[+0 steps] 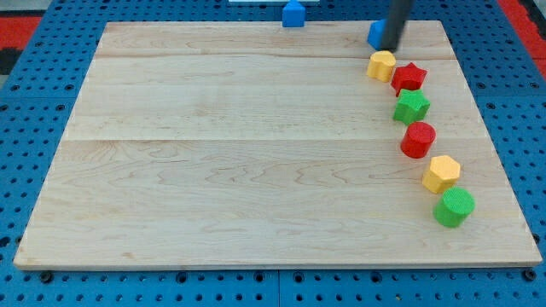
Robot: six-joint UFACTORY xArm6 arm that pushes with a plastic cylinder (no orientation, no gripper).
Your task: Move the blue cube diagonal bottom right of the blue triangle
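1. Dark and straight, the rod comes down from the view's top; my tip (390, 49) rests at the board's top edge. It is a bare rod with no jaws to spread or press.
2. Touching my tip on its left is a blue block (376, 33), partly hidden by the rod, so its shape is unclear.
3. Just below my tip sits a yellow block (381, 65), touching a red star (409, 78).
4. Onward toward the view's bottom right run a green star (411, 107), a red cylinder (418, 139), a yellow hexagon (441, 174) and a green cylinder (454, 207).
5. Another blue block (293, 14) sits at the top edge, well left of my tip.
6. All rest on a pale wooden board (239, 153).
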